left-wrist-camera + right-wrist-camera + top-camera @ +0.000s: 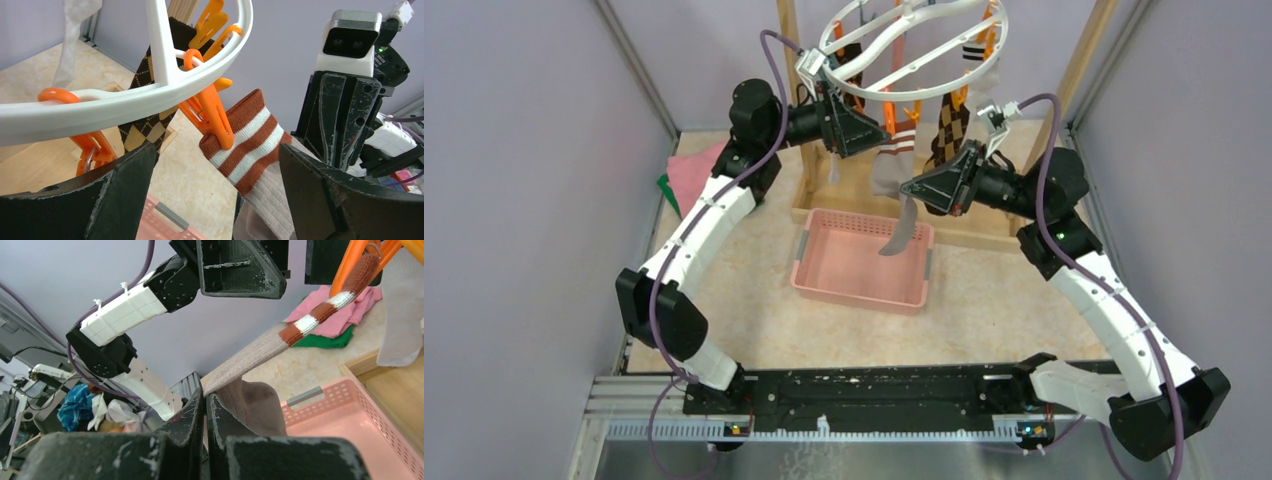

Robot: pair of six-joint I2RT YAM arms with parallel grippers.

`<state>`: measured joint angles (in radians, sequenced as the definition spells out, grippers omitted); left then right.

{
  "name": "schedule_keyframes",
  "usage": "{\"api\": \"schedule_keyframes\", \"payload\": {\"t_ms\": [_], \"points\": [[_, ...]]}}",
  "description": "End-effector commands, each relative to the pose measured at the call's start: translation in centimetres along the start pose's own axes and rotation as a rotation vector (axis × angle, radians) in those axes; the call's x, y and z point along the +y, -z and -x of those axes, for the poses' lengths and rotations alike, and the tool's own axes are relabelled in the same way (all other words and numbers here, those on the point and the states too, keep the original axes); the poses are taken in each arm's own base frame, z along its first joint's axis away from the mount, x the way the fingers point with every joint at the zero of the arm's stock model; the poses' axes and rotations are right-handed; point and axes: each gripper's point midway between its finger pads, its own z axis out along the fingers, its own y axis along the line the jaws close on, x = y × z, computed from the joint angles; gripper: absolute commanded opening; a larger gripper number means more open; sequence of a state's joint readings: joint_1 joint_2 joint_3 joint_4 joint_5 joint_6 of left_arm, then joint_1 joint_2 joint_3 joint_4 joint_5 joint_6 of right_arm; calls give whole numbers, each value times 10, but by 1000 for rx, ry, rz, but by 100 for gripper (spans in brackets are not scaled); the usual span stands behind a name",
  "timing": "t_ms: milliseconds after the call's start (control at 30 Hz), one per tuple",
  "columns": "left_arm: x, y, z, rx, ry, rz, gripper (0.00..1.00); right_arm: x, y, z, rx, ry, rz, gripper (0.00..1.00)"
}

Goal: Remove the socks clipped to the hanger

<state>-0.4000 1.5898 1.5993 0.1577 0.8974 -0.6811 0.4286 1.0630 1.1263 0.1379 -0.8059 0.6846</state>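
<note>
The white ring hanger [914,45] hangs from the wooden frame; it also shows in the left wrist view [125,95]. A grey sock with a rust-and-white striped cuff [250,145] is held by an orange clip [212,117]. My left gripper [216,150] is open, its jaws on either side of that clip and cuff. My right gripper [206,400] is shut on the grey sock [270,347] lower down and pulls it taut; the sock's toe [902,230] dangles over the basket. An argyle sock [150,100] hangs clipped behind, and also shows in the top view [949,130].
A pink basket [864,260] stands below the hanger on the table. The wooden frame's post [809,120] and base board are just behind it. Folded pink and green cloths [689,175] lie at the back left. Walls close both sides.
</note>
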Motion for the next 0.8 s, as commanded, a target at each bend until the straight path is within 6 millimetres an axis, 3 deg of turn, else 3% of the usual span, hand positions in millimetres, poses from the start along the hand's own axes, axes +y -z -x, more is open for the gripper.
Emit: {"api": "schedule_keyframes", "payload": {"t_ms": [0,133,300,433,600,767], "points": [[-28,4,16,-19,-97,-20,99,18,0,9,-21,14,91,0],[-32,-1,20,5,-135,-14,99,12,-10,6,-12,-58,152,0],[-38,6,15,-35,-133,-20,99,2,-22,5,5,-100,181,0],[-44,21,7,-37,-143,5,99,-8,-24,0,31,-103,155,0],[-47,47,-15,-30,-168,62,99,-15,-24,-2,36,-80,115,0],[-46,54,-22,-7,-230,62,99,-20,-20,-3,15,-93,78,0]]}}
